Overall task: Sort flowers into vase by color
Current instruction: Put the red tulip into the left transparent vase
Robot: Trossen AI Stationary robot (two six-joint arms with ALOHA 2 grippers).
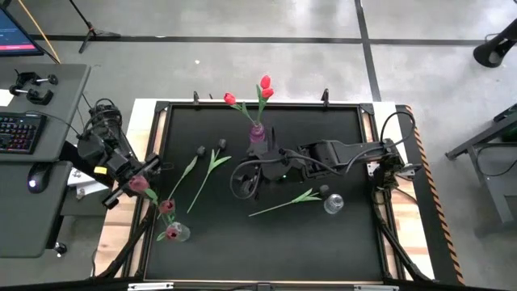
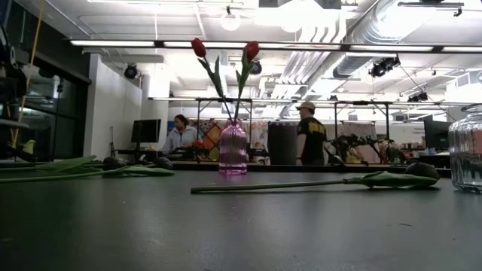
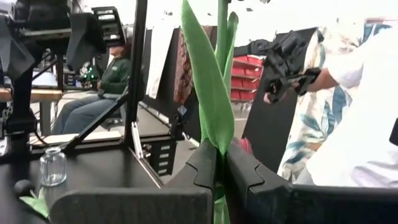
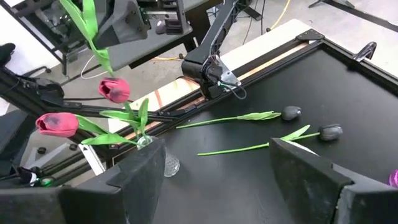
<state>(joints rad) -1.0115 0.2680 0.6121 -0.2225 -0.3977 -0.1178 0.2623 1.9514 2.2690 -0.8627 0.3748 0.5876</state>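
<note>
My left gripper [image 1: 133,179] is at the table's left edge, shut on a pink flower [image 4: 114,89] above a clear vase [image 1: 179,233] that holds two pink flowers [image 4: 57,124]. A purple vase [image 1: 257,133] at the far middle holds three red flowers [image 2: 199,47]. Two dark-headed flowers [image 1: 212,158] lie flat left of centre. A third dark-headed one [image 1: 284,202] lies right of centre beside a second clear vase [image 1: 334,204]. Over the table's middle, my right gripper [image 4: 214,186] hangs open, with nothing between its fingers. My left gripper pinches the pink flower's green stem and leaf [image 3: 217,158] between its two shut fingers. The fingers lie about level, across the stem. The flower is lifted clear, its leaf [image 3: 205,74] standing past the fingers and its pink head [image 3: 246,146] well above them.
A raised black frame [image 1: 161,113] rims the table. A desk with a keyboard [image 1: 18,132] stands left of it. People show in the room beyond in the low and left wrist views. Bare black tabletop lies along the near edge.
</note>
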